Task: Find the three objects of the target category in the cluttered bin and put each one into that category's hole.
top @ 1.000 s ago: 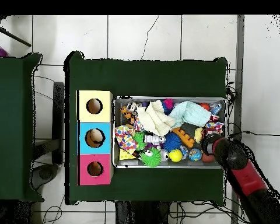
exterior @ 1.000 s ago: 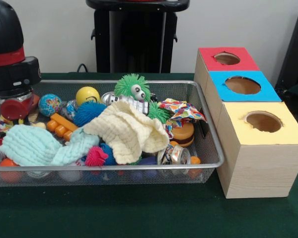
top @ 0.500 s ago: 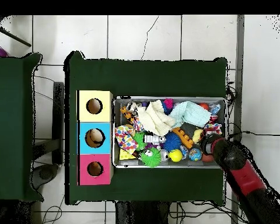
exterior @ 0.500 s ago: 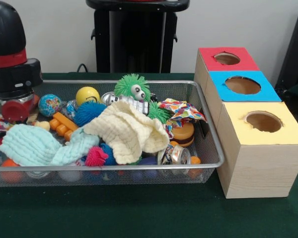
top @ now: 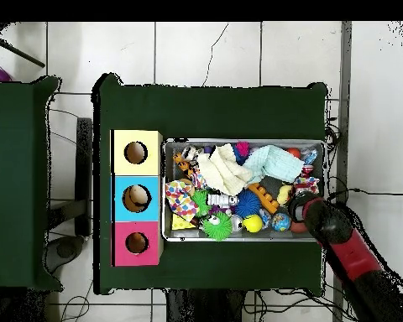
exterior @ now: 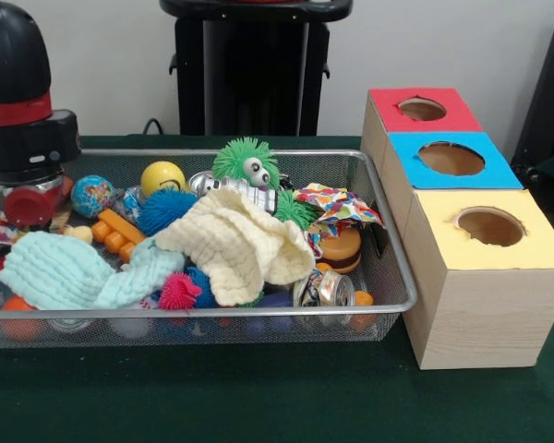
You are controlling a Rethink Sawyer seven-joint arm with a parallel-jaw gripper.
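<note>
bin: the silver wire-mesh bin (exterior: 388, 300) on the green table (exterior: 258, 397) is packed; I cannot tell which category is the target, so the three things stay unnamed.
near layer: a pale mint knitted cloth (exterior: 69, 270) and a cream muslin cloth (exterior: 233, 242) cover much of the pile.
my jaws (exterior: 32, 198): low at the bin's far corner, opposite the boxes; whether wide or narrow I cannot tell.
close to me: a blue-green globe ball (exterior: 92, 195), just beside, boxward.
holes: the yellow box (exterior: 489, 268), blue box (exterior: 454, 159) and red box (exterior: 421, 109) lie the bin's whole length away.
</note>
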